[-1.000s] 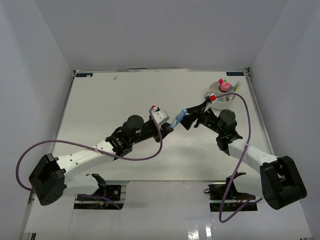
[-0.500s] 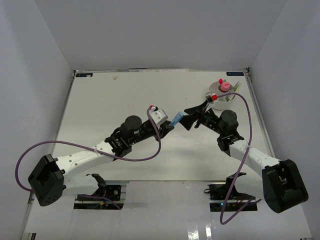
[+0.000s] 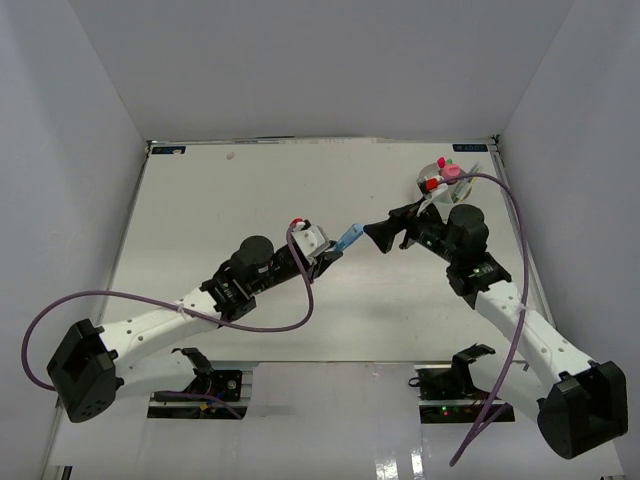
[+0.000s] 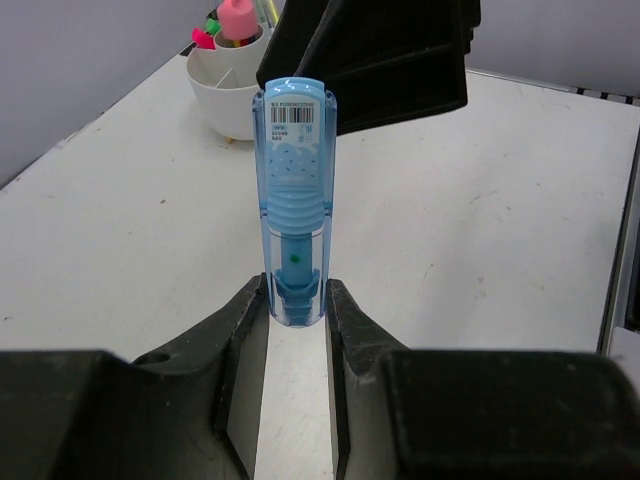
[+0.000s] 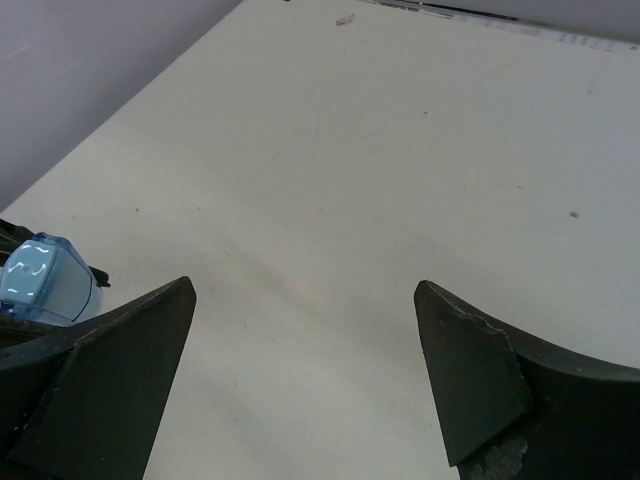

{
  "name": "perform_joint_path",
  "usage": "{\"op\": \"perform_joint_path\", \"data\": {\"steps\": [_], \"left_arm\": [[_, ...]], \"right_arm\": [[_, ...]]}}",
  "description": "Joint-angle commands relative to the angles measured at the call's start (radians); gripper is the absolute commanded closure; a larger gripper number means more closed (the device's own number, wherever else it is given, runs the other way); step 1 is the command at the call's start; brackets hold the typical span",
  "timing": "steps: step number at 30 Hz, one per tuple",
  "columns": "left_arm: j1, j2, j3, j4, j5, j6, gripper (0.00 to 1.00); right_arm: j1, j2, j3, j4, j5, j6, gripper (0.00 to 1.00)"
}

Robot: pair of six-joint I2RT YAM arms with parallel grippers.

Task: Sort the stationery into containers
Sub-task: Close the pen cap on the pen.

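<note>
From above, the left pincer is pinching the lower end of a stubby blue pen above mid-table. The pen's long axis runs from 8 to 2 o'clock, free end aimed at the right pincer. That one is spread wide just beside the tip, at the pen's 3 o'clock. The white tub sits at the right pincer's 1 o'clock, so the right arm is much the nearer to it.

In the left wrist view, the left pincer grips the pen by its base. The barcoded end points to 12 o'clock at the right pincer's dark finger, with the tub at 11 o'clock.

In the right wrist view, the right pincer gapes with only bare table between its fingers. The pen shows at 9 o'clock, outside the gap. A handover likely needs the two to line up first.
</note>
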Motion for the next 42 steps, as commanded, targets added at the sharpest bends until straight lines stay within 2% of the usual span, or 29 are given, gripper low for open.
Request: {"op": "perform_joint_path", "data": {"steps": [1,9,15,27,31,40,42], "left_arm": [[-0.004,-0.032,-0.002,-0.031,-0.005,0.064,0.69],[-0.004,-0.035,0.018,-0.097,-0.014,0.145,0.69],[-0.002,-0.038,0.032,-0.157,-0.009,0.208,0.69],[-0.002,-0.029,0.041,-0.181,0.0,0.236,0.69],[-0.005,-0.023,0.042,-0.184,0.003,0.237,0.69],[-0.007,-0.014,0.045,-0.187,-0.003,0.244,0.69],[-0.008,-0.011,0.047,-0.19,-0.003,0.247,0.7]], "right_arm": [[-0.012,-0.031,0.092,-0.243,0.051,-0.089,0.04],[-0.02,-0.075,0.277,-0.535,-0.05,-0.094,0.05],[-0.02,-0.034,0.39,-0.658,-0.235,-0.095,0.09],[-0.012,0.094,0.385,-0.601,-0.363,-0.015,0.15],[-0.004,0.109,0.388,-0.573,-0.369,0.006,0.2],[0.026,0.149,0.374,-0.566,-0.349,0.026,0.24],[0.036,0.153,0.373,-0.555,-0.343,0.032,0.28]]}}
